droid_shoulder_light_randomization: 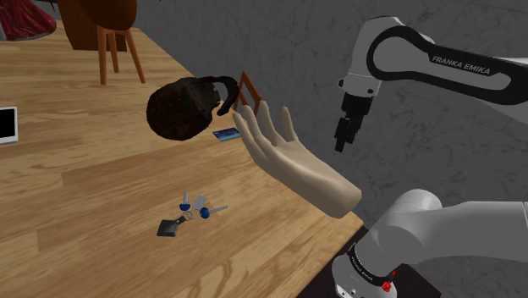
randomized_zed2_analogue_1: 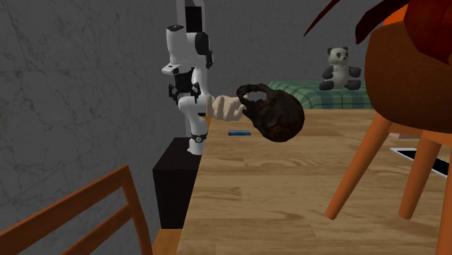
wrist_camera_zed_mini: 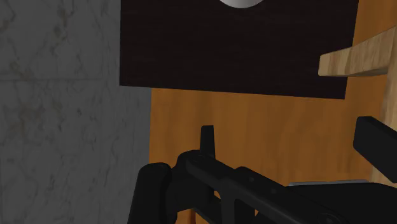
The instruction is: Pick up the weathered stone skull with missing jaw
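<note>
The skull [droid_shoulder_light_randomization: 180, 108] is dark brown and rough, with an arched loop of bone on one side. It lies on the wooden table [droid_shoulder_light_randomization: 93, 203] near the wall-side edge, also seen in the second exterior view as the skull [randomized_zed2_analogue_1: 274, 111]. My gripper [droid_shoulder_light_randomization: 341, 142] hangs beyond that table edge, well to the shoulder view's right of the skull and above the stand. In the wrist view my gripper [wrist_camera_zed_mini: 289, 143] is open with nothing between the fingers [wrist_camera_zed_mini: 207, 137], facing the black stand [wrist_camera_zed_mini: 235, 44] and the floor.
A beige model hand [droid_shoulder_light_randomization: 296, 165] lies between the skull and my gripper. A bunch of keys [droid_shoulder_light_randomization: 188, 212], a blue card [droid_shoulder_light_randomization: 226, 135] and a white tablet [droid_shoulder_light_randomization: 7, 125] rest on the table. An orange chair [randomized_zed2_analogue_1: 406, 94] stands close by. A grey wall [droid_shoulder_light_randomization: 279, 42] runs behind.
</note>
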